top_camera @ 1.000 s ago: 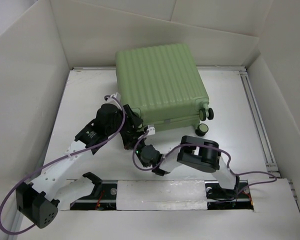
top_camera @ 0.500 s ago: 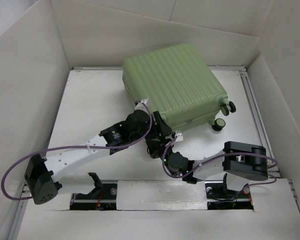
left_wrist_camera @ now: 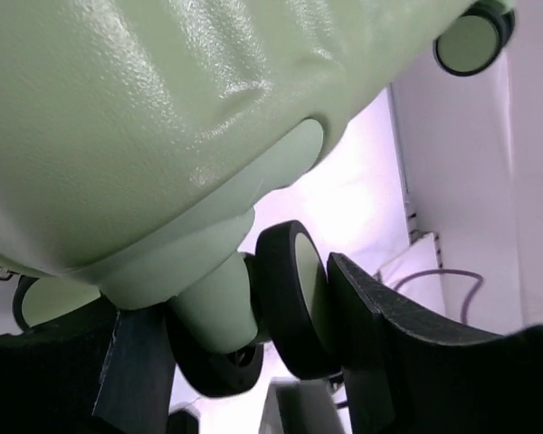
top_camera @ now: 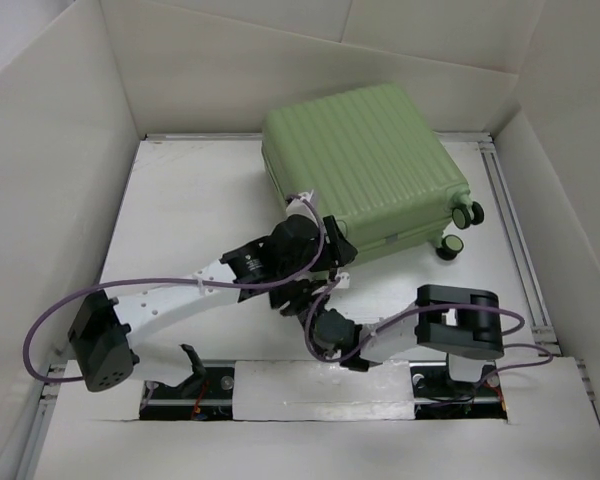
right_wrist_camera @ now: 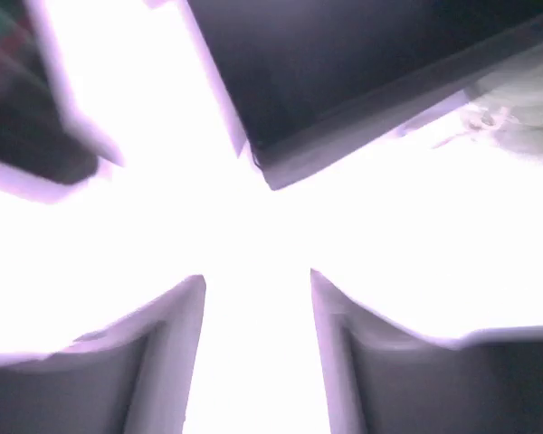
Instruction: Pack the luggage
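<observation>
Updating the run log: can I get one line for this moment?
suitcase: closed, lying flat | left gripper: around corner wheel | right gripper: open, empty

White tabletop [top_camera: 180,220], enclosed on three sides by white panel walls [top_camera: 50,180], aluminium rail [top_camera: 513,235] fitted along its right edge, second rail [top_camera: 195,137] seen along the far edge, white sheet [top_camera: 320,385] laid over a black track [top_camera: 215,390] at the near edge.

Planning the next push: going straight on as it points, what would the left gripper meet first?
Probably the black wheel of the luggage, sitting between the left gripper's fingers; contact is unclear.
</observation>
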Controlling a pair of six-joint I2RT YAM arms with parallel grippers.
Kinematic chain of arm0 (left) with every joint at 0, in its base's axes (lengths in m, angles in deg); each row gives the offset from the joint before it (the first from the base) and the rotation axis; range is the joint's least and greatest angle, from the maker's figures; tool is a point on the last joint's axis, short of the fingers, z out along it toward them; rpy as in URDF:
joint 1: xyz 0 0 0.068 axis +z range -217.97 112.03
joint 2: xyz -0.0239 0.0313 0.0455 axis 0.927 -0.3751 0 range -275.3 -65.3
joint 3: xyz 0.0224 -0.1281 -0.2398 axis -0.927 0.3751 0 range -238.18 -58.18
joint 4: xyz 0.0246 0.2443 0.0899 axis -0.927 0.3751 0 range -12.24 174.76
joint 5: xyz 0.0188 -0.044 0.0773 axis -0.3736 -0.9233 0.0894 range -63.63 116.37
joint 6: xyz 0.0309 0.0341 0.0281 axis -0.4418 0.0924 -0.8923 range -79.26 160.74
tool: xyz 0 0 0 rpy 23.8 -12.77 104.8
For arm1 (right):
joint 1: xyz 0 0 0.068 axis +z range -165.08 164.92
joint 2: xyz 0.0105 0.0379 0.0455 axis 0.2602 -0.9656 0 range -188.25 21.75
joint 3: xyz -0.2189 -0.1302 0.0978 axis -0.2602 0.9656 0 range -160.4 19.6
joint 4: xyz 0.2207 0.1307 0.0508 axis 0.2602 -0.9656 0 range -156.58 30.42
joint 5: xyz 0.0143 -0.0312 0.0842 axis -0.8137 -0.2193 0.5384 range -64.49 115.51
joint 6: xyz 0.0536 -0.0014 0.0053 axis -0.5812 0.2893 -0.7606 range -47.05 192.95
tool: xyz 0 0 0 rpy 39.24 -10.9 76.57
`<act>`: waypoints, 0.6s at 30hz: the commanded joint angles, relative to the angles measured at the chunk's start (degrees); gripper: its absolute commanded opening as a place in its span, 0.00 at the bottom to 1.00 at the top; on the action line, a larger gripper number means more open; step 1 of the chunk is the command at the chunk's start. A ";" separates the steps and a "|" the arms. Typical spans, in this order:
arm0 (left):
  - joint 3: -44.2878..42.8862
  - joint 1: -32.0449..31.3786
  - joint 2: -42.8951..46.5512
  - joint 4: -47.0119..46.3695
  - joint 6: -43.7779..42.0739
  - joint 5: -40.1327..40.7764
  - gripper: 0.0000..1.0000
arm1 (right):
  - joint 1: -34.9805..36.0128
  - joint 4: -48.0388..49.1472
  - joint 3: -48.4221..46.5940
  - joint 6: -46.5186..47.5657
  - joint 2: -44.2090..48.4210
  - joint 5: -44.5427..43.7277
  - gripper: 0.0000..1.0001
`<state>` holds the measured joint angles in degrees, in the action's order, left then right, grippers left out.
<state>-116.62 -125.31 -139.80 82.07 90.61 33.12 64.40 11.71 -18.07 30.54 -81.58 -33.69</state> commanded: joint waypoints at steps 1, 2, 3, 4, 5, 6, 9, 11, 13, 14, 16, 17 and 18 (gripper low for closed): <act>-2.04 -5.85 7.42 -29.22 -4.86 -7.20 0.26 | 5.77 5.63 -0.07 0.15 3.99 19.57 0.57; -1.43 -5.24 10.48 -27.28 -7.22 -2.83 0.42 | 7.42 0.40 1.44 -1.78 5.58 18.43 0.59; -1.42 -4.71 11.91 -25.34 -8.37 -0.79 0.55 | 8.05 -3.05 2.50 -2.58 7.07 17.29 0.61; -1.42 -4.01 13.31 -23.67 -9.60 0.45 0.66 | 8.58 -6.65 3.99 -3.37 8.57 15.71 0.63; -1.42 -3.31 14.55 -20.35 -10.66 1.33 0.82 | 9.11 -10.51 4.01 -4.16 11.45 15.69 0.67; -1.42 -2.61 15.69 -18.31 -11.45 4.39 0.86 | 9.63 -18.73 4.01 -5.30 12.87 15.08 0.67; -2.12 -2.60 20.96 -10.40 -15.58 13.33 0.94 | 11.39 -35.53 3.49 -8.73 17.98 13.59 0.68; -0.46 -2.60 26.40 -5.93 -16.11 18.89 0.94 | 12.19 -42.60 2.96 -10.92 20.35 12.18 0.68; 5.15 -2.60 30.88 -4.06 -14.63 25.82 0.87 | 12.71 -53.06 2.34 -13.65 24.04 11.48 0.68; 7.52 -2.60 35.60 -3.44 -13.67 26.91 0.83 | 12.71 -56.57 1.56 -14.44 25.27 9.82 0.68; 15.43 -2.60 39.68 -3.44 -10.69 26.40 0.76 | 12.71 -63.60 1.02 -14.45 29.66 9.28 0.62; 17.63 -2.60 41.96 -2.83 -9.71 25.87 0.65 | 12.71 -65.38 0.32 -14.45 31.24 9.28 0.62; 19.74 -2.60 41.98 -1.26 -8.57 25.86 0.61 | 12.71 -67.40 -0.55 -14.45 32.74 8.76 0.62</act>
<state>-103.55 -127.93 -97.11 75.95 79.63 55.43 76.64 -42.52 -14.84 18.28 -53.06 -22.11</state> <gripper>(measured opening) 0.634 0.624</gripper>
